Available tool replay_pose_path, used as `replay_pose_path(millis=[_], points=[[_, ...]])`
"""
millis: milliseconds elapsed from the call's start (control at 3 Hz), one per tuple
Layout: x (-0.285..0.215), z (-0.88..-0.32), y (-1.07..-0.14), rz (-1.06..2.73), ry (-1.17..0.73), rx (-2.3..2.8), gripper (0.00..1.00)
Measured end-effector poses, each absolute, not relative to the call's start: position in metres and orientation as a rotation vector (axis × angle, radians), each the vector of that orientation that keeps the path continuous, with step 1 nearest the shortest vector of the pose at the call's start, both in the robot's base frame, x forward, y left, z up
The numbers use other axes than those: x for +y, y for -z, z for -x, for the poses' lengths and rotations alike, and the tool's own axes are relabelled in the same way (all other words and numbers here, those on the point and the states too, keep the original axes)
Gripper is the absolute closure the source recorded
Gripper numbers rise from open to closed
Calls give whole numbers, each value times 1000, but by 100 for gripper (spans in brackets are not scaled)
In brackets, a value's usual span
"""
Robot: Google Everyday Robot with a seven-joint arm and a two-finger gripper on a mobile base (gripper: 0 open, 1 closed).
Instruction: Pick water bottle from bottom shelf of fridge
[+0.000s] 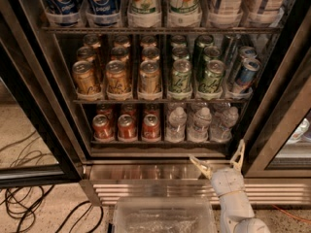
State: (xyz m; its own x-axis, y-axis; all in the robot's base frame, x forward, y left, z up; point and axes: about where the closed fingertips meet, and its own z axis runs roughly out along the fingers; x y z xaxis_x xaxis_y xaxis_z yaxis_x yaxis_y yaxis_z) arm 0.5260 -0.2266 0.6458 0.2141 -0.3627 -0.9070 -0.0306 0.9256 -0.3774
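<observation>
The fridge point(29, 96) stands open in front of me. Its bottom shelf point(160, 141) holds red soda cans point(127, 126) on the left and several small clear water bottles on the right. The front water bottles point(200, 124) stand in three lanes with white caps. My gripper point(219, 158) is open and empty. It hangs just below and in front of the bottom shelf, under the right-hand water bottles, over the steel base point(146, 171). It touches no bottle.
A clear plastic bin point(163, 216) sits on my base at the bottom of the view. Black cables point(24, 203) lie on the floor at left. The right door frame point(277, 125) stands close to the gripper. Gold and green cans fill the rack above.
</observation>
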Motion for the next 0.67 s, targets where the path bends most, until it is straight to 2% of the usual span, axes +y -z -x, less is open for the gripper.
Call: replay_pose_path(millis=[667], points=[[-245,-529,-630,317,226,1530,22]])
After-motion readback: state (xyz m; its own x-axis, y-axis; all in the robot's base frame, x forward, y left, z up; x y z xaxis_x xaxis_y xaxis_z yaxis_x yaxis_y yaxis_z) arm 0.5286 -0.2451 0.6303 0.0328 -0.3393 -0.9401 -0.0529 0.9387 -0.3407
